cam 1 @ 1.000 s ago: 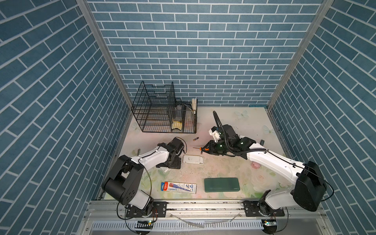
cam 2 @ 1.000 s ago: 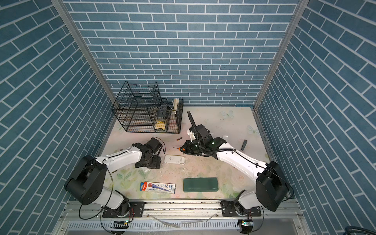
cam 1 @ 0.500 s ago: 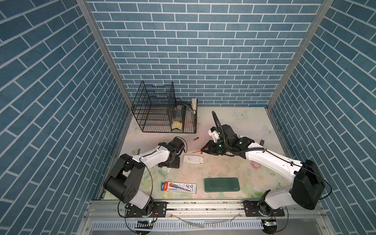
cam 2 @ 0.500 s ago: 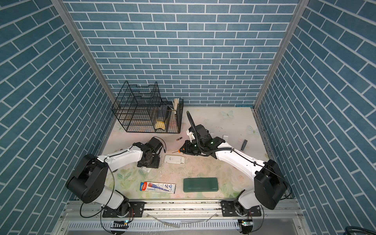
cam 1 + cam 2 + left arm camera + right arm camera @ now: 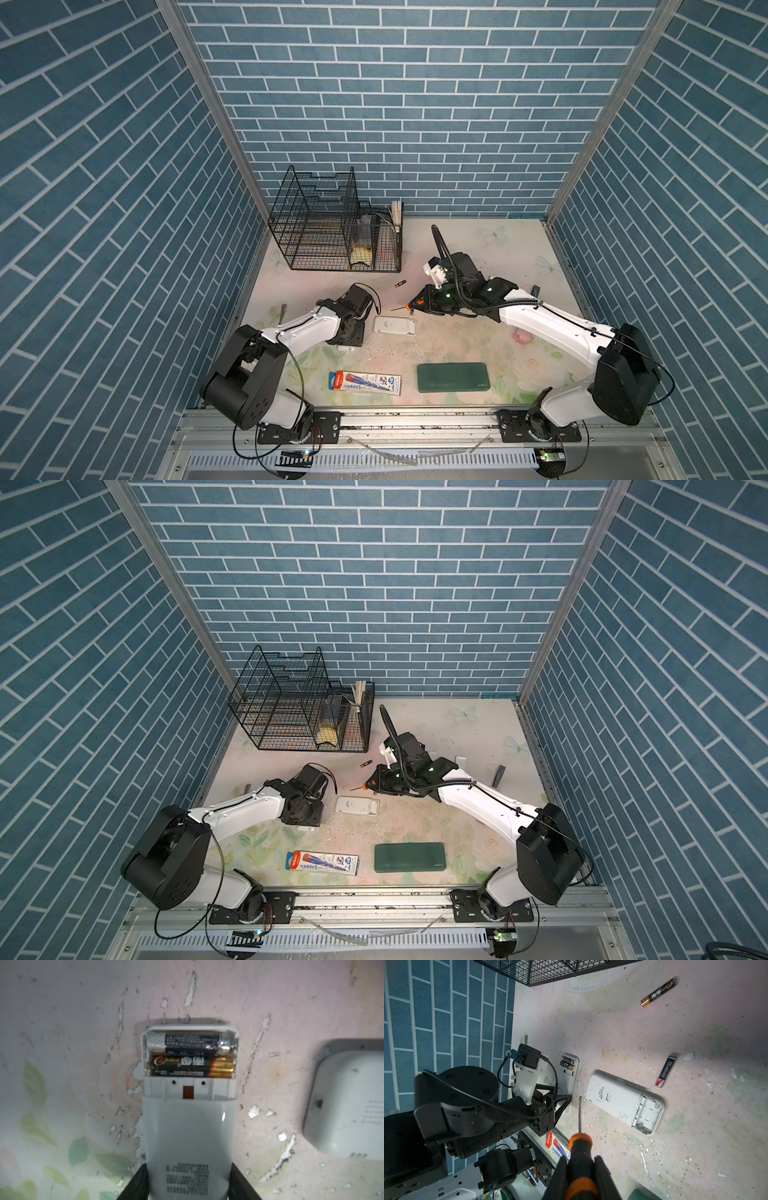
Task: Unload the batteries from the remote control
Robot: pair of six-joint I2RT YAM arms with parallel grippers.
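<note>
Batteries [image 5: 192,1055] sit in the small remote [image 5: 189,1109] clamped by the left gripper [image 5: 188,1186]; right gripper [image 5: 583,1176], clamped on the screwdriver [image 5: 580,1159], must next pry them out.

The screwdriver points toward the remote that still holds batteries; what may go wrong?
The left gripper only flanks the slim remote; if the grip is loose, prying may slide it. The screwdriver in the right gripper may slip off the two seated batteries and flick one away.
</note>
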